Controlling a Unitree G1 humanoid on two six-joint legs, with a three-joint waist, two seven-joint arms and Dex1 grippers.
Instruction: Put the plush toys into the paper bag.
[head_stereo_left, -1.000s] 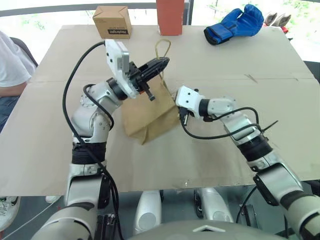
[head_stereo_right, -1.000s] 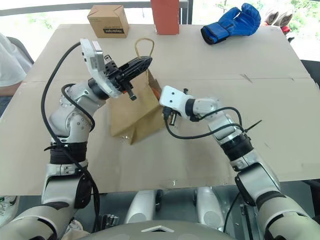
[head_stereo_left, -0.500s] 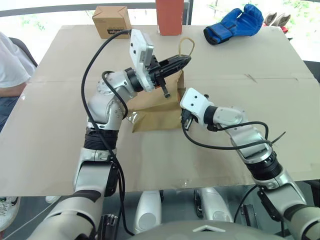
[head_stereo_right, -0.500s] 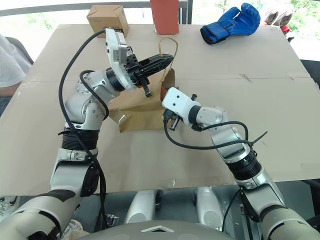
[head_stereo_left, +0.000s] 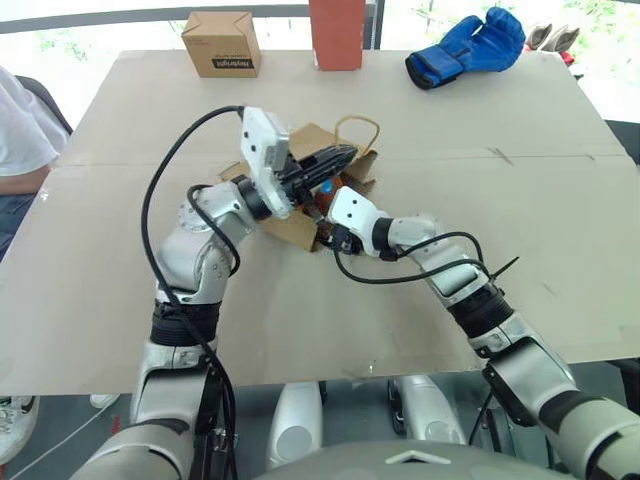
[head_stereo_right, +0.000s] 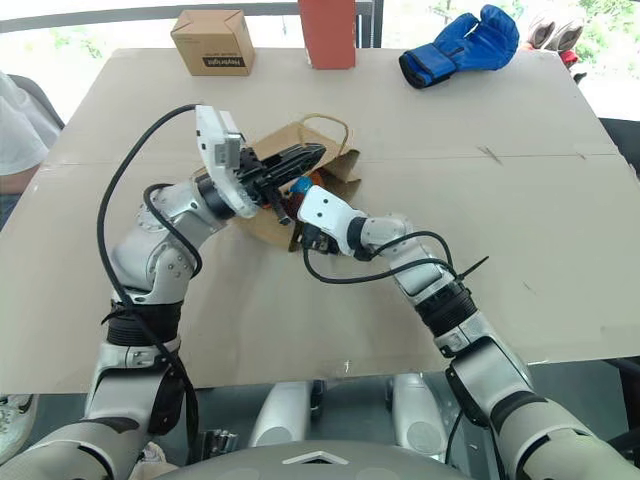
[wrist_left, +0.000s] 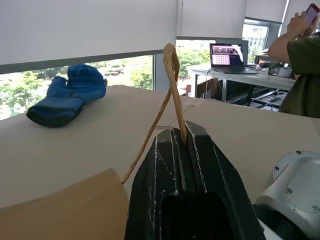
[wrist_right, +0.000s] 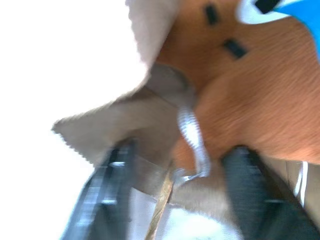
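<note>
Paper bag (head_stereo_left: 300, 225) lies mid-table; left gripper (wrist_left: 180, 145) pinches its handle (wrist_left: 172, 75). Right gripper (wrist_right: 175, 165), fingers spread, sits at the bag's mouth with the brown plush toy (wrist_right: 250, 95). Best keep the mouth lifted, easing the toy deeper

**Bright daylight, one blurred close-up**

Daylight from the windows (wrist_left: 125, 75) behind the counter (head_stereo_left: 560, 200) lights the scene evenly, with soft, faint shadows. Both head views are sharp. The right wrist view is blurred and out of focus, one side blown out white; the left wrist view is clear.
</note>
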